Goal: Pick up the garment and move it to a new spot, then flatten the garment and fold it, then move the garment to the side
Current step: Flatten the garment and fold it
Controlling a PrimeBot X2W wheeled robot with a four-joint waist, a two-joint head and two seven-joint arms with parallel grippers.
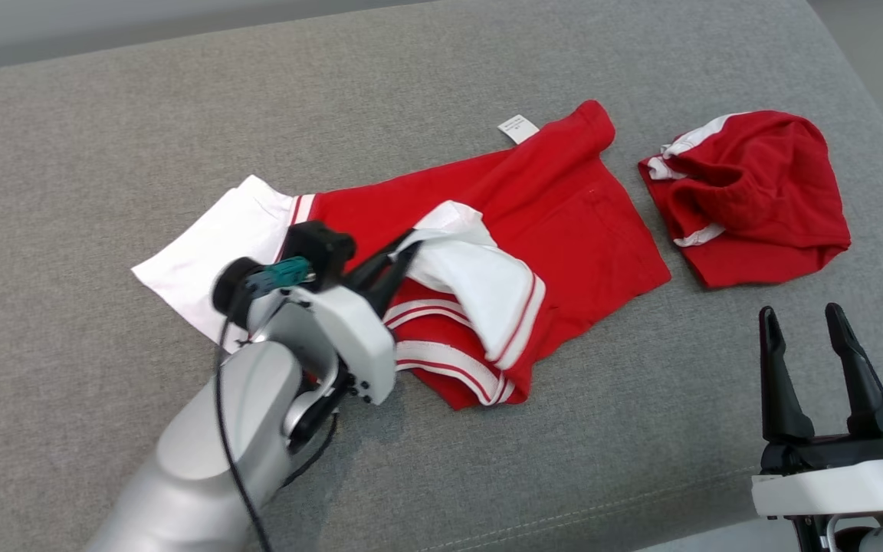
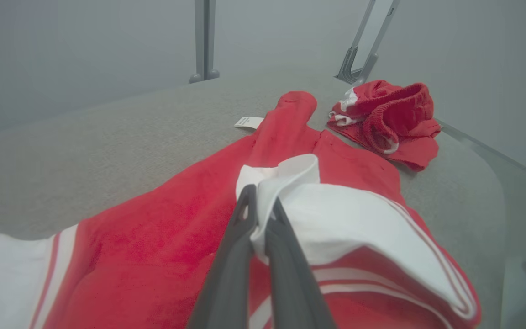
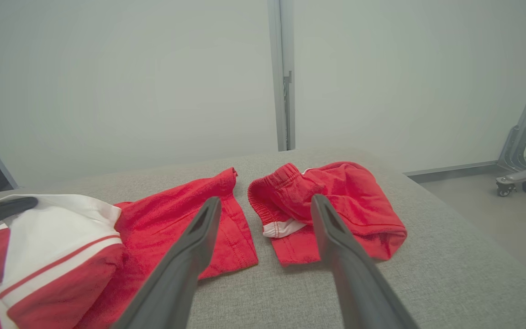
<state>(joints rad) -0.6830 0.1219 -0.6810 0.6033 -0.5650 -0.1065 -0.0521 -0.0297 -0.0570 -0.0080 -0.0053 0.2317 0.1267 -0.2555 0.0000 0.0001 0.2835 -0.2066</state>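
Observation:
A red garment (image 1: 564, 215) with white striped trim lies spread on the grey cushion (image 1: 104, 153); it also lies in the left wrist view (image 2: 162, 228) and the right wrist view (image 3: 162, 210). A white edge (image 1: 480, 284) of it is folded up over the red middle. My left gripper (image 1: 403, 254) is shut on that white fold, and the left wrist view has the cloth pinched between the gripper's (image 2: 258, 203) two dark fingers. My right gripper (image 1: 798, 316) stands open and apart from it at the lower right, holding nothing (image 3: 266, 201).
A second, crumpled red garment (image 1: 756, 199) with white trim lies to the right of the first, just beyond my right fingers (image 3: 363, 205). A small white label (image 1: 518, 128) pokes out at the first garment's far edge. The cushion's right edge drops to the floor (image 3: 496, 205).

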